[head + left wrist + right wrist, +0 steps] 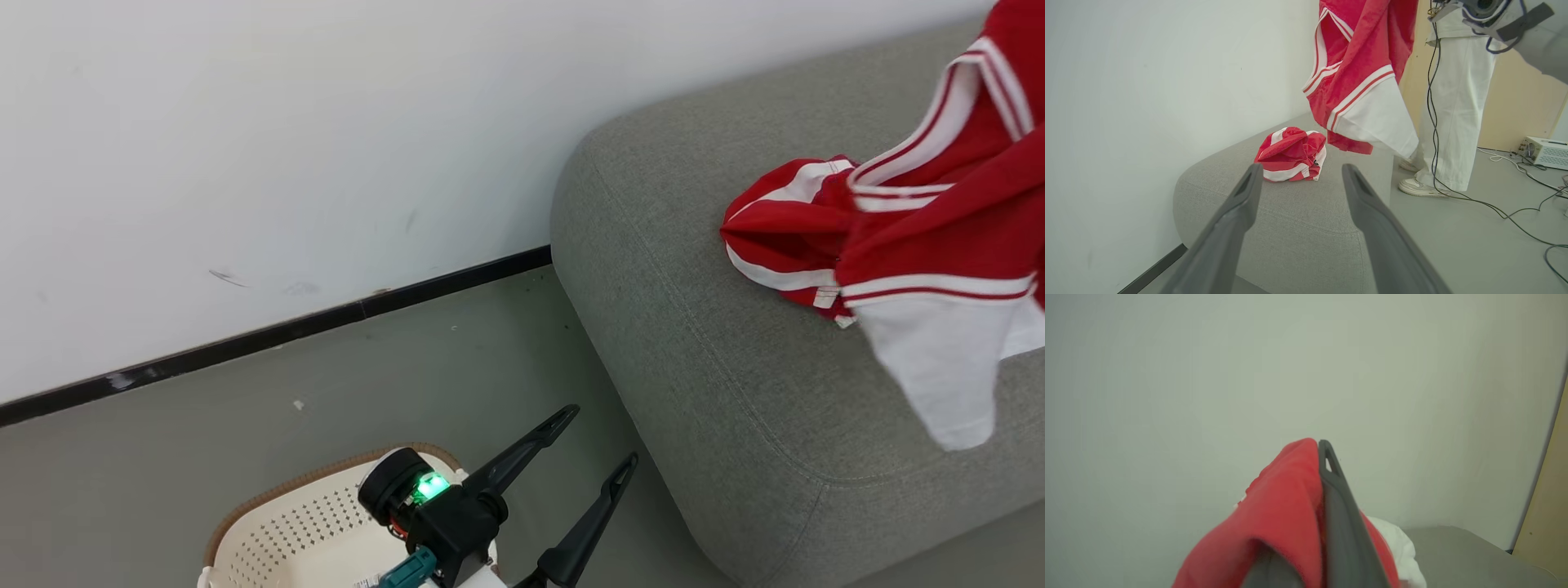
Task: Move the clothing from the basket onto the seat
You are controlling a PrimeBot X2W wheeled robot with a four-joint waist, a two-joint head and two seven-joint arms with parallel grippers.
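Half the right hand [1319,457] hides under the red clothing [1286,506] it pinches, while the left hand [601,434] stands spread.

The right gripper [1323,457], two long dark fingers, is clamped tight on a soft red fabric garment [1282,506], which drapes over one finger and hides most of it. The garment's white panel [1396,547] bulges by the edge of the grey upholstered seat [1466,555]; whether they touch I cannot tell. Behind stands a plain pale wall [1208,375], with a tan panel [1551,490] beside it.

Bright, even light, soft shadows; right wrist view blurred close up.
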